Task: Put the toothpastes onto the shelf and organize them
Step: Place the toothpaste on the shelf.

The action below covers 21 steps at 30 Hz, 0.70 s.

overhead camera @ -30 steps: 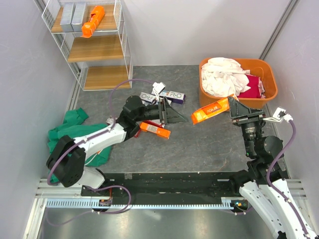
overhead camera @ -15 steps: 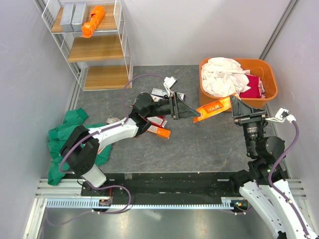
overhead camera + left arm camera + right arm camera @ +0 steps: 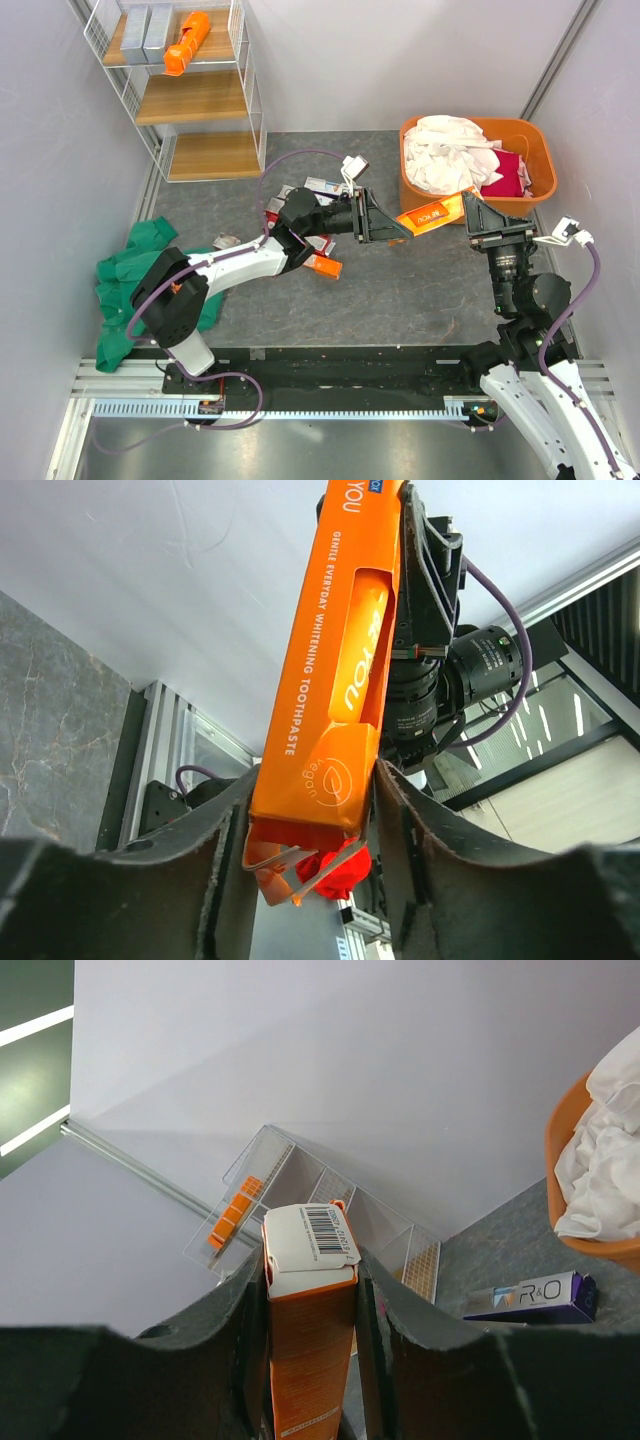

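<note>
An orange toothpaste carton [image 3: 430,214] hangs in the air between both arms. My right gripper [image 3: 466,212] is shut on its right end, and my left gripper [image 3: 392,226] is closing on its left end. In the left wrist view the carton [image 3: 340,680] stands between both fingers of the left gripper [image 3: 315,780], its end flap open. The right wrist view shows its barcode end [image 3: 310,1235] in the right gripper [image 3: 310,1260]. More toothpastes lie on the floor under the left arm: a white/purple one [image 3: 320,187] and an orange one [image 3: 322,265]. The shelf [image 3: 190,97] at the far left holds grey cartons [image 3: 145,30] and orange ones [image 3: 188,42] on top.
An orange tub [image 3: 541,150] of laundry stands at the back right, close behind the right gripper. A green cloth [image 3: 140,265] lies at the left by the left arm's base. Grey walls close in on both sides.
My left arm has swung right, away from the floor cartons, up to the orange carton. Its jaws are closing from wide open onto the carton's end. The right arm has barely moved.
</note>
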Tool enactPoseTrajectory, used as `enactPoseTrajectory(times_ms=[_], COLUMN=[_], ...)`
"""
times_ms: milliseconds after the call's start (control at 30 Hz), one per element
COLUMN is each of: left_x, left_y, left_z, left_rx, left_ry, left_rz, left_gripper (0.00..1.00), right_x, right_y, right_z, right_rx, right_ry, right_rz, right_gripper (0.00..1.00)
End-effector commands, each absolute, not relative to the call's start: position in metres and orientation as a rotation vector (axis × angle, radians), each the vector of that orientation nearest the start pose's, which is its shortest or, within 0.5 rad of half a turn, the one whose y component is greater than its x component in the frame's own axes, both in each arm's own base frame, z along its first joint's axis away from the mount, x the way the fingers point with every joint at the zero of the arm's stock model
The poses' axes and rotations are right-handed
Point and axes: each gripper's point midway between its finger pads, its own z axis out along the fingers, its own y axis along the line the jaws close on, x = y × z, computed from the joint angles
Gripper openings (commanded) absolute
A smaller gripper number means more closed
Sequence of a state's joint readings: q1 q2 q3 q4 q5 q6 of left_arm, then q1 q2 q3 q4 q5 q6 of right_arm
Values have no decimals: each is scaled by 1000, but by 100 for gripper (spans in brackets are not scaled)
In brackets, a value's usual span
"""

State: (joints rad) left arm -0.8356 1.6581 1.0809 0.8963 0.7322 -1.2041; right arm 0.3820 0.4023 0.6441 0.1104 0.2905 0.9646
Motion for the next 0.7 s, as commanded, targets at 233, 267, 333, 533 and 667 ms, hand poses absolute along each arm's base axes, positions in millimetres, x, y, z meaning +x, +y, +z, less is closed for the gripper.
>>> enactPoseTrajectory(times_ms=[233,267,333,533,667], left_x=[204,205,208,227,242], left_y=[-434,-433,-431,-412,-394], left_z=[353,353,353,353,347], left_rx=[481,480,463,366,289], left_ry=[1568,1568,1566,1539,1559], left_rz=[-2067,-2066,-2063,-2050,-2008], left_gripper=[37,35,32,29,28], right_x=[229,229,230,237,240], right_y=[67,67,64,58,56], right_z=[414,413,409,396,387], right_rx=[659,664,685,743,767], right_ry=[1072,1075,1082,1102,1119], right_rz=[1017,1012,999,961,943], right_gripper=[56,59,68,77,79])
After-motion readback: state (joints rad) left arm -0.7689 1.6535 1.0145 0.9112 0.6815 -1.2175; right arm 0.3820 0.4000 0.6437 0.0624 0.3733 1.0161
